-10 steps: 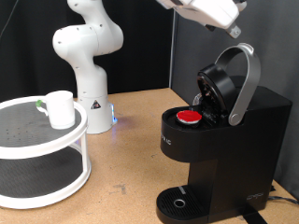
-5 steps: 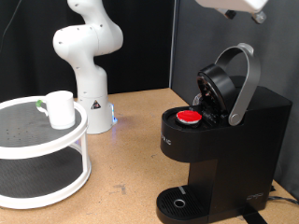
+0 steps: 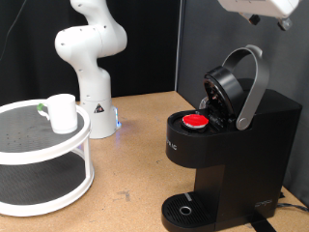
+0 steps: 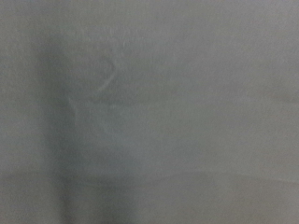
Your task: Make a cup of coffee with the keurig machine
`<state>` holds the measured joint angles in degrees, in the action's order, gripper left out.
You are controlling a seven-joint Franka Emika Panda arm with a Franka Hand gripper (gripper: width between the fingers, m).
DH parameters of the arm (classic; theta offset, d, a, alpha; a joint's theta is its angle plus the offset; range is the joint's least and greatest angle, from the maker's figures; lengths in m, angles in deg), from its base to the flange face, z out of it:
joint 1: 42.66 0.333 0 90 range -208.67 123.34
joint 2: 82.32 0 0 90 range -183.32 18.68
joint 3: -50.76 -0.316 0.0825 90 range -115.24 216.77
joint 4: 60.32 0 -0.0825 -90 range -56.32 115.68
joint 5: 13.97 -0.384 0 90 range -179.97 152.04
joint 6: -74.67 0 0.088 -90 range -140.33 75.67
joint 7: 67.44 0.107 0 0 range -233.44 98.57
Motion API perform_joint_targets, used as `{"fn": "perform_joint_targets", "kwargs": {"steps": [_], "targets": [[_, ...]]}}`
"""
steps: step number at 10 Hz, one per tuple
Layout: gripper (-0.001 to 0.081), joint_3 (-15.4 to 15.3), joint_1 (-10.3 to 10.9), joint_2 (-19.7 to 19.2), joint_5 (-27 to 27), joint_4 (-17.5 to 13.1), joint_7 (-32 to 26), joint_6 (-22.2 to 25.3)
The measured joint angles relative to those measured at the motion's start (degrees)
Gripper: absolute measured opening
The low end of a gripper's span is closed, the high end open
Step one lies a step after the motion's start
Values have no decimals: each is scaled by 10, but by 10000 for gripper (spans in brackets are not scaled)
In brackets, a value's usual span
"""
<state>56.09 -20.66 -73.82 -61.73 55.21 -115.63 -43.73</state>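
Note:
The black keurig machine [image 3: 237, 159] stands at the exterior view's right with its lid and grey curved handle [image 3: 253, 85] raised. A red-topped pod [image 3: 196, 121] sits in the open holder. The round drip tray [image 3: 186, 210] at its foot has nothing on it. The white cup [image 3: 62, 112] rests on the top shelf of a round white stand [image 3: 58, 155] at the left. Only a piece of the robot's white hand [image 3: 261, 10] shows at the top right corner, above the machine; its dark fingertips show just below it. The wrist view is a blank grey blur.
The white arm's base and lower links [image 3: 89, 58] stand at the back, beside the stand. A brown tabletop [image 3: 135, 164] lies between the stand and the machine. Behind is a dark backdrop.
The hand has risen and drifted right, from just above the lid handle to the top right corner, mostly leaving the frame. Cup, pod and machine have not moved.

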Motion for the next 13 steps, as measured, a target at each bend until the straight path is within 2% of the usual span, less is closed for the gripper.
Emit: {"fn": "perform_joint_targets", "kwargs": {"steps": [3, 5, 6, 7, 8, 9, 10, 11, 12, 13], "targets": [[806, -20, 1, -25, 14, -1, 15, -30], [806, -24, 1, -37, 19, -1, 15, -31], [699, -25, 1, -42, 24, -1, 15, -31], [517, -25, 1, -44, 29, 0, 15, -28], [517, -25, 0, -44, 35, 1, 15, -23], [315, -25, 0, -44, 37, 3, 13, -20], [315, -24, 0, -44, 38, 4, 9, -16], [180, -23, -1, -44, 38, 5, 6, -13], [180, -23, -2, -44, 38, 5, 4, -13], [32, -23, -3, -44, 37, 5, 2, -18]]}}
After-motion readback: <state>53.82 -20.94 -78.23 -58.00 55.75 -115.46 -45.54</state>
